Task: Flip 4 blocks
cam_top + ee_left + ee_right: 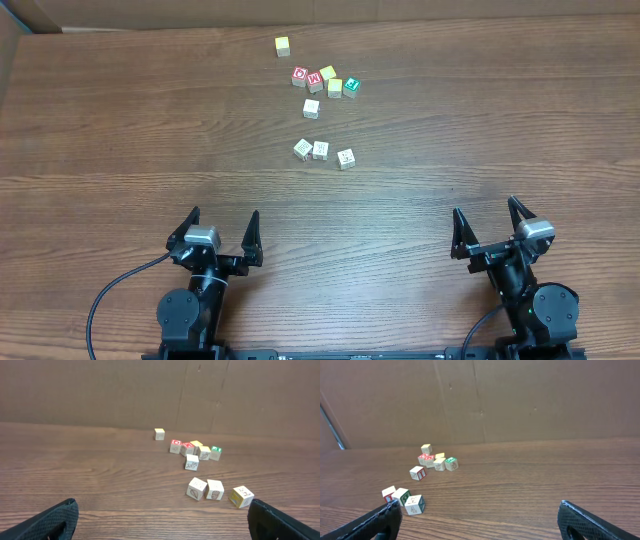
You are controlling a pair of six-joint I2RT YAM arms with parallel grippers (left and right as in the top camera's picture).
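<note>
Left pincer (224,219) and right pincer (485,210) both spread wide, empty, parked at near surface (100,150) edge, well apart from four pale blocks (320,150); flipping seemingly unstarted.

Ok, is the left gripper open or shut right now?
Open. The left gripper has its jaws spread wide, nothing between them.

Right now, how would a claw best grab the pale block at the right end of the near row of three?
Probably straight down from above, pinching two opposite side faces of the block. It lies flat, slightly turned, with a gap to its neighbour, so its sides look free.
</note>
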